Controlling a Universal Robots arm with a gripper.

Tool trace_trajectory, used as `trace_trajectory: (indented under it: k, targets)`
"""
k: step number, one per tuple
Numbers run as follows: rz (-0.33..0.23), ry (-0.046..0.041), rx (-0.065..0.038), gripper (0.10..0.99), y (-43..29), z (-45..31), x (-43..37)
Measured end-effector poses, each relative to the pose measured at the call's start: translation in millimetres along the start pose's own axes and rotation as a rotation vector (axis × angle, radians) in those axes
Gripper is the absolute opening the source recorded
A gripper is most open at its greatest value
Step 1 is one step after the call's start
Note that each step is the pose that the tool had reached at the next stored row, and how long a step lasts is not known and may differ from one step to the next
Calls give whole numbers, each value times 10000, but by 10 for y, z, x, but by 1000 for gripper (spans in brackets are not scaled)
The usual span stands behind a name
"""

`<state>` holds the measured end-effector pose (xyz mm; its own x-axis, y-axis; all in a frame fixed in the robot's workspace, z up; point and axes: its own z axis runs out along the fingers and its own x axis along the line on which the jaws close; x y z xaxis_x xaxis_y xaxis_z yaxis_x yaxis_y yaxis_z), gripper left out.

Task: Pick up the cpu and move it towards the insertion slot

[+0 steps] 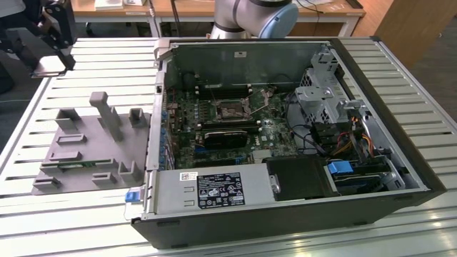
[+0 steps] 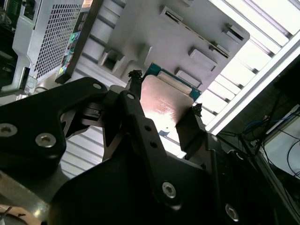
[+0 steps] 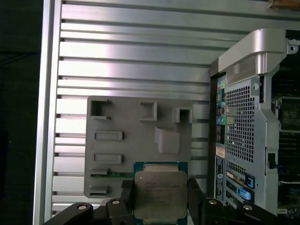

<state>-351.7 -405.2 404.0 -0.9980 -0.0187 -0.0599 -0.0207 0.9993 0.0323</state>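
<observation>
Cpu [image 3: 161,199] pinched by edges in your gripper [image 3: 160,187], grey parts tray [image 3: 136,140] nearby, insertion slot [image 1: 230,111] well apart inside open computer case [image 1: 300,222].

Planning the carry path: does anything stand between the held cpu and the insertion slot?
Yes. The computer case's rear wall rises between the cpu in the hand and the insertion slot. The case is open on top, and nothing visible covers the slot.

A robotics laboratory is indicated by a slatted aluminium table [image 1: 71,225] on which an opened desktop computer case [image 1: 286,219] and a grey moulded fixture plate [image 1: 85,155] are laid out, with a robot arm [image 1: 253,16] and wooden desks [image 1: 192,8] seen behind.
</observation>
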Motion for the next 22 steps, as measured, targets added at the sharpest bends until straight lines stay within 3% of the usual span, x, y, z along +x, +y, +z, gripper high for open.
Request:
trace_trajectory:
  k: [22]
  targets:
    - [1, 1, 1, 541, -9, 26, -438]
